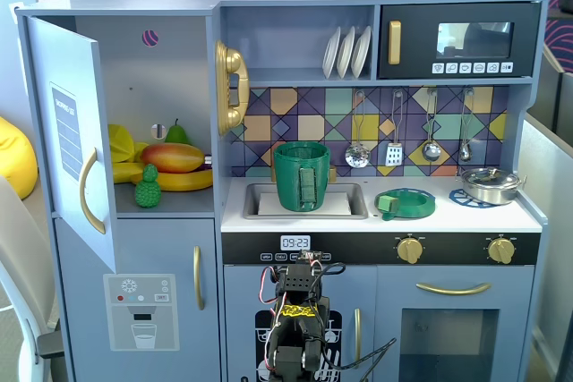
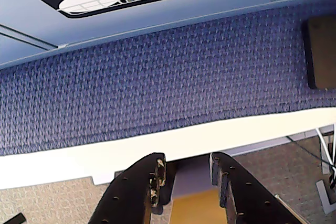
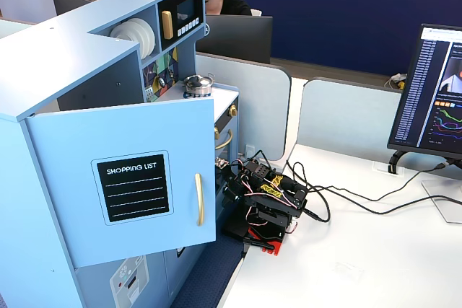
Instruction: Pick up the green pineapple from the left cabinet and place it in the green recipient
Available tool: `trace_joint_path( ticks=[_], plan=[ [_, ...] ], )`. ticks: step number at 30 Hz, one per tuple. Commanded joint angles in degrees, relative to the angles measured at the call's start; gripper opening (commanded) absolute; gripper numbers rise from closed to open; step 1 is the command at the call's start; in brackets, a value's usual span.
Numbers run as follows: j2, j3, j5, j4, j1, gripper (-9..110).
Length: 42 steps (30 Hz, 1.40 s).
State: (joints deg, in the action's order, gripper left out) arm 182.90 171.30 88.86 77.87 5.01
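The green pineapple (image 1: 146,187) stands upright at the front of the shelf in the left cabinet (image 1: 175,73), whose door (image 1: 76,131) hangs open. Behind it lie a mango (image 1: 172,157), bananas and a pear (image 1: 176,133). In the sink stands the green recipient (image 1: 302,176), a tall cup with its strap handle facing forward. My arm (image 1: 300,315) is folded low in front of the kitchen, far below both. In the wrist view my gripper (image 2: 187,161) is open and holds nothing, pointing down over blue carpet and the white table edge.
A flat green dish (image 1: 405,203) and a steel pot (image 1: 491,183) sit on the counter right of the sink. The open door (image 3: 130,178) juts out beside the arm (image 3: 263,203). Cables (image 3: 346,196) and a monitor (image 3: 433,91) occupy the white table.
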Motion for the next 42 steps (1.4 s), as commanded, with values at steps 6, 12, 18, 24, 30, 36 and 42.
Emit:
trace_joint_path(
  ticks=[6, 12, 18, 24, 30, 36, 42],
  plan=[
    [-1.58, -2.37, -9.14, -34.54, -23.73, 0],
    [-5.27, -7.03, -2.81, -59.06, -45.44, 0],
    [-12.57, -14.5, 1.23, -62.93, -53.53, 0],
    [-26.46, -23.2, 2.02, -69.08, -51.59, 4],
    [-34.45, -30.85, 2.02, -72.77, -49.39, 25],
    [-40.08, -36.3, 6.86, -75.41, -47.02, 41],
    [-46.76, -39.73, 6.68, -82.79, -46.85, 42]
  ],
)
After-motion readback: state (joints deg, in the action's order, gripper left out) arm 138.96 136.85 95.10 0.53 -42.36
